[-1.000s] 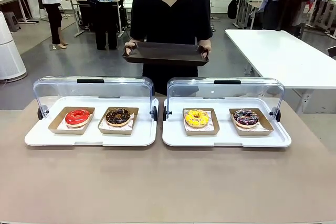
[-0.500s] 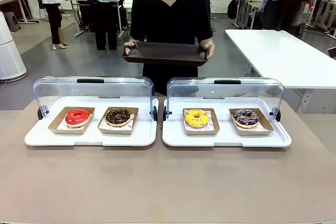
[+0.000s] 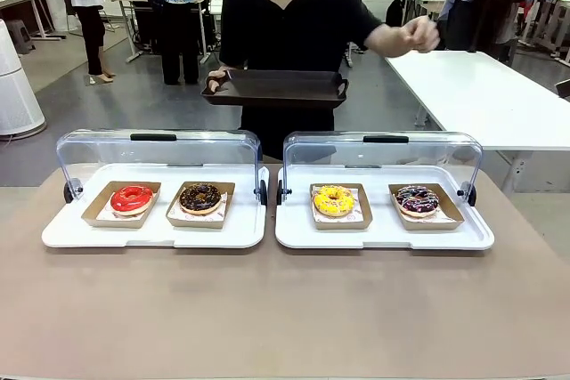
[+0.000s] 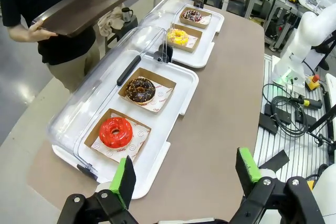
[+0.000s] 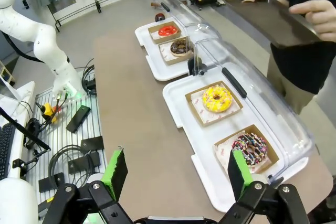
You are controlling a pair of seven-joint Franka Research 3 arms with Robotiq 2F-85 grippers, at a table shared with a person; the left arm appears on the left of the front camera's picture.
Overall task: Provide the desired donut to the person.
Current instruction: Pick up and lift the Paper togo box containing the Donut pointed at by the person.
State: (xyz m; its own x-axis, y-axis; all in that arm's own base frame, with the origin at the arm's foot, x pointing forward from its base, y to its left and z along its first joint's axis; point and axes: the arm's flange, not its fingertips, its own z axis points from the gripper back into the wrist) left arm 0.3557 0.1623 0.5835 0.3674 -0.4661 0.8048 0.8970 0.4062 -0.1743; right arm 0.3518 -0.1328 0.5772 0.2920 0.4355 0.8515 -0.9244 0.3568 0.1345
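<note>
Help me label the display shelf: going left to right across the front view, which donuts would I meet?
red donut → chocolate donut → yellow donut → dark sprinkled donut

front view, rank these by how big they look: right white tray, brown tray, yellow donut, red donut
1. right white tray
2. brown tray, though it is farther from the camera, so its true size is unsure
3. yellow donut and red donut: they look alike, so no ranking
</note>
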